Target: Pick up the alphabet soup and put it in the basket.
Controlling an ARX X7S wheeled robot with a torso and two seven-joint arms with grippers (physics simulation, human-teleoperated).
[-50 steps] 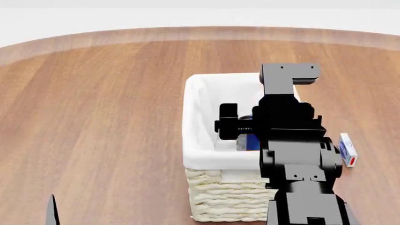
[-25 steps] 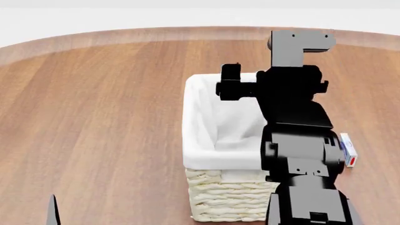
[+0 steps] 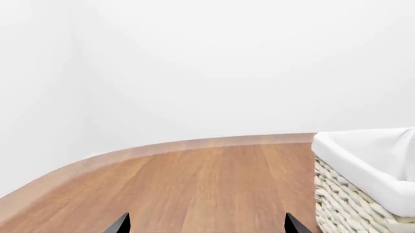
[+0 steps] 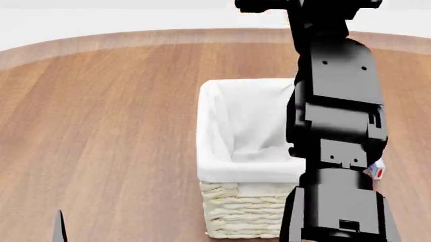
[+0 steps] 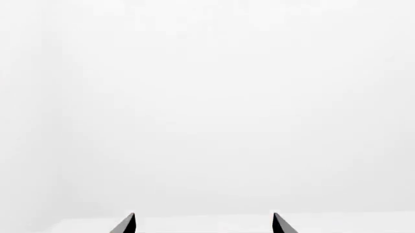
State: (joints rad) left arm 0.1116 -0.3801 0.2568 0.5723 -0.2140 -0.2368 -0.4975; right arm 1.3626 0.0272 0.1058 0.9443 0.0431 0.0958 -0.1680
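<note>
White walls close off the far side of your wooden table (image 4: 101, 126), whose curved edge runs along the back. Your right arm (image 4: 336, 126) is raised high over the table, and your right gripper (image 5: 202, 224) sits up at the top edge of the head view, above and beyond the basket (image 4: 235, 151). Its wrist camera shows only two dark fingertips (image 5: 124, 224) set well apart against blank white wall, nothing between them, so it reads as wide and empty.

Below that gripper, the basket stands on the wood with its white cloth lining folded over the rim. What you can see of the inside is bare lining; the arm covers the rest, and you cannot tell from these views where the alphabet soup is.

Your left gripper (image 3: 204, 225) hangs low, its two tips spread wide with bare wood between them, and the basket (image 3: 363, 179) stands well off to its right. A small white and red box (image 4: 376, 170) peeks out behind your right arm.
</note>
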